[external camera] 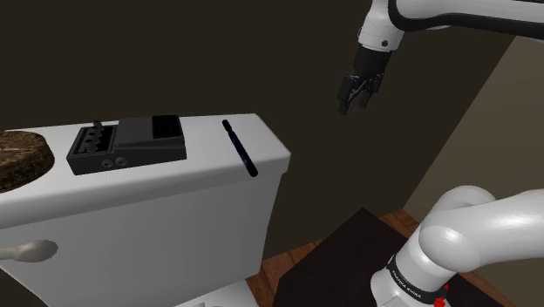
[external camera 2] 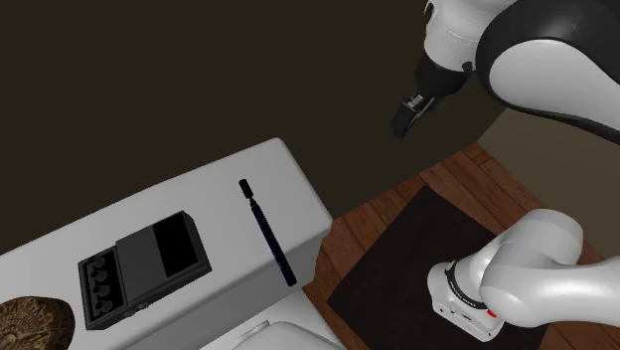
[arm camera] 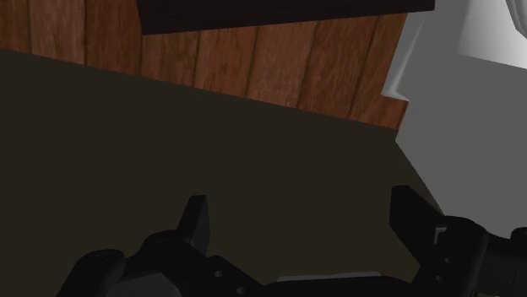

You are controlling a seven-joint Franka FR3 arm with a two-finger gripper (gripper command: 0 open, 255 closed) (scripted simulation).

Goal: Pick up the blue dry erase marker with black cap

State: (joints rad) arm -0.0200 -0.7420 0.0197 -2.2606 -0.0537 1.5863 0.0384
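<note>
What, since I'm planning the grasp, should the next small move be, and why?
Probably swing the open gripper toward the shoulder view's left and down over the marker: it hangs empty beside the tank, and the marker lies on top.

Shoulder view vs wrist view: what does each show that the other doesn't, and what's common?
Shoulder view: dark blue marker lying on the white tank lid, black pedal box beside it. Wrist view: the black fingers standing apart, nothing between them. Both: the gripper, hanging clear of the lid, and the wooden floor.
</note>
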